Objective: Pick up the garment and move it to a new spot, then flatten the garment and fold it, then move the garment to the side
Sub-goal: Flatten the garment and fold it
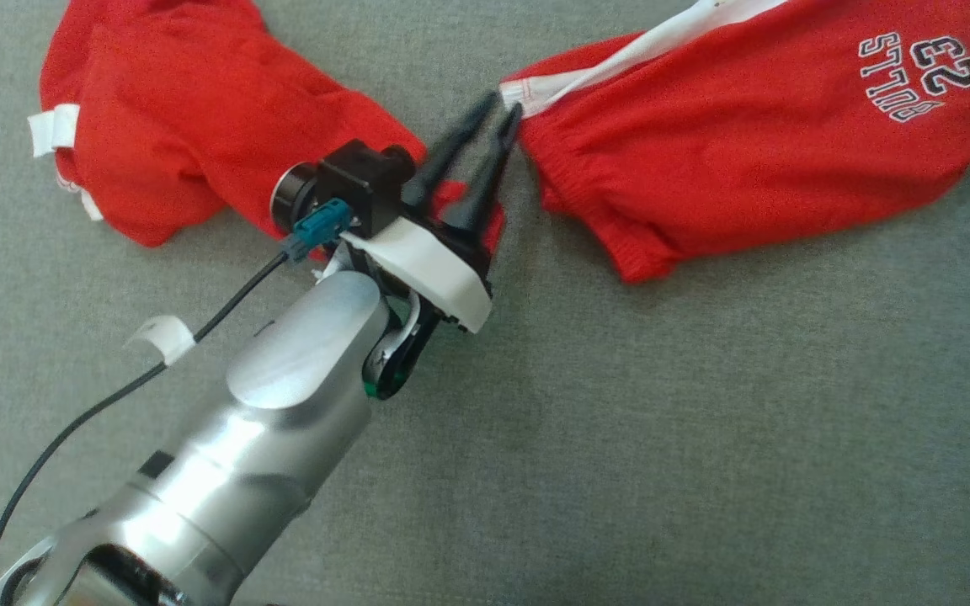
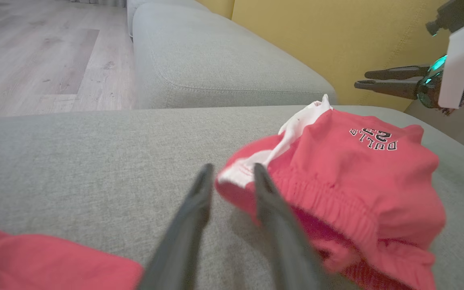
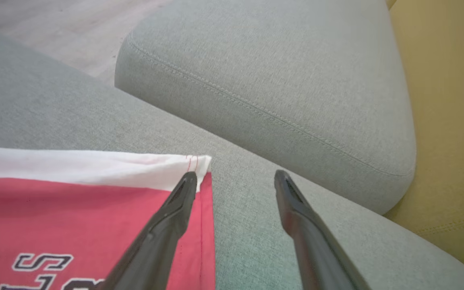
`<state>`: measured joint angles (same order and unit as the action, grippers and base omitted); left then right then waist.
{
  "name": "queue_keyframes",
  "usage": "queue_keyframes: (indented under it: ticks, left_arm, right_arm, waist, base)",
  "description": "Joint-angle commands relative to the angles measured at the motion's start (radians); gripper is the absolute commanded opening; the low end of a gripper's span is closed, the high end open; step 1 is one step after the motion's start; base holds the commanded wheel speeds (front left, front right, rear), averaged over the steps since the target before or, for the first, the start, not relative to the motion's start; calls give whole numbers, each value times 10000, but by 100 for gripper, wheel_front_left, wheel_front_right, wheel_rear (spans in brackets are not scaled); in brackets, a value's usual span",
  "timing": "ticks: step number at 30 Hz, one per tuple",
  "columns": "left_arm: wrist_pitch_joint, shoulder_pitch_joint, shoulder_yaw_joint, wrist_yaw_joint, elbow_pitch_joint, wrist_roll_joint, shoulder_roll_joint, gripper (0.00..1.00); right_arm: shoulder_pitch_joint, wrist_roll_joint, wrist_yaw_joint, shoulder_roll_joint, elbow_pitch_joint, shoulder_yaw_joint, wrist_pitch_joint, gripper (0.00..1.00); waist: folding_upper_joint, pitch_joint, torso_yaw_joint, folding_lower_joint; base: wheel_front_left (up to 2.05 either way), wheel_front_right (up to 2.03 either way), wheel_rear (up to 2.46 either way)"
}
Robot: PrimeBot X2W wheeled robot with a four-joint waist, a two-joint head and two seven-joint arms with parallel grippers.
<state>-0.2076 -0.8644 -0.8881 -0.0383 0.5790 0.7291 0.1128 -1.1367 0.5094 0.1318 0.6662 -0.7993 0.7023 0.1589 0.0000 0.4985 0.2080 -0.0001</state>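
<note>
The red garment (image 1: pixel 746 143) lay crumpled at upper right on the sofa cushion (image 1: pixel 704 421). The left fingers (image 1: pixel 451 151) stood slightly parted at its white-striped corner (image 2: pixel 236 175), and the right fingers (image 3: pixel 165 225) were spread wide and empty. A good grasp needed fabric seated deep before closing.

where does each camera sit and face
Head view: on the head, facing down at the grey sofa seat; left forearm and left claw show.
Left wrist view: on that wrist, along its fingers toward the red shorts; right claw at upper right.
Right wrist view: on that wrist, along its open fingers at the shorts' white-striped corner.
Shared: head and left wrist views both show the shorts' print.
</note>
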Motion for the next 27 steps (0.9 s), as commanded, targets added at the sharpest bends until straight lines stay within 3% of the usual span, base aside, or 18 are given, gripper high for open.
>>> queue_keyframes:
  ticks: [1,10,15,22,27]
  left_arm:
    - [-121,-262,281,15,-111,-43,186,100]
    - [-515,288,1353,573,-271,-15,573,100]
    - [-537,1374,3010,955,-1856,-488,796,100]
    - [-540,4057,5095,952,-3834,-1607,533,100]
    - [-541,5819,5980,746,-4216,-2328,131,100]
  right_arm:
    - [-39,35,-11,-18,-3,-18,-325,100]
    - [537,508,-11,-907,-895,-731,-2777,100]
    - [1331,851,-11,-1471,-772,-1307,-3806,100]
    - [3398,812,-11,-2352,492,-2775,-4194,100]
    - [5581,-160,-11,-3367,2042,-4470,-4202,100]
  waist:
    - [0,-244,-126,1]
    - [0,-1596,-598,1]
    - [0,-2384,-848,1]
    - [0,-3520,-1137,1]
    - [0,-4072,-1317,1]
  base:
    - [0,0,0]
    - [0,0,0]
    - [0,0,0]
    - [0,0,0]
    - [0,0,0]
